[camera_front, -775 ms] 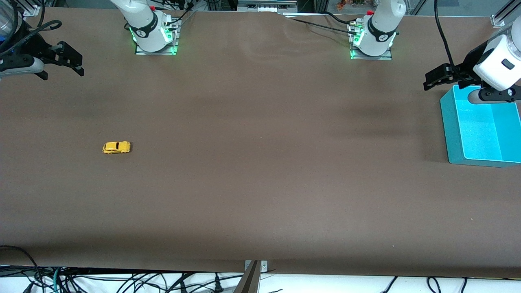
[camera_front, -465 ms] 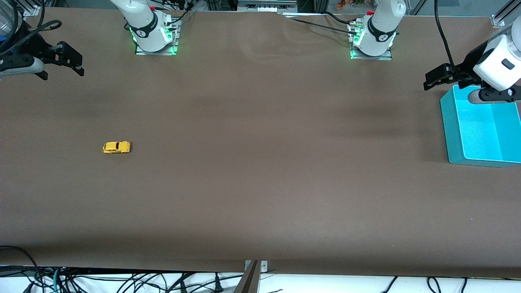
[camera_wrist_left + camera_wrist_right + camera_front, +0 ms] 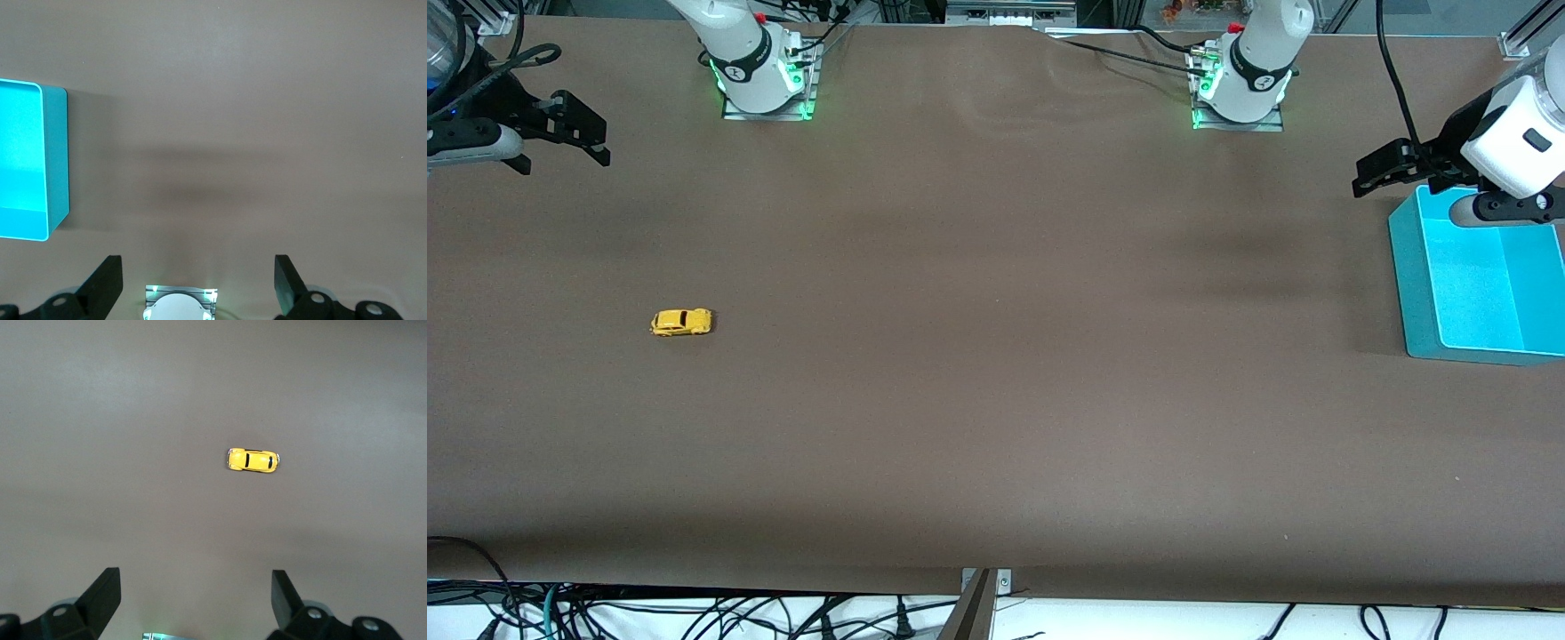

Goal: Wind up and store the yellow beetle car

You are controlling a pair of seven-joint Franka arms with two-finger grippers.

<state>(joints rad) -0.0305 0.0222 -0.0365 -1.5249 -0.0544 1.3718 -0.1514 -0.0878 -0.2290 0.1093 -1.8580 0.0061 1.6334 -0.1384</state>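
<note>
Both arms wait, jaws wide.
The yellow beetle car (image 3: 681, 322) sits on its wheels on the table (image 3: 996, 400) toward the right arm's end (untouched); right gripper (image 3: 578, 133) and left gripper (image 3: 1383, 171) hover empty, the latter beside the teal bin (image 3: 1414, 284).

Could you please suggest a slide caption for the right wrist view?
Open right gripper above the brown table, with the yellow beetle car resting on it.
</note>
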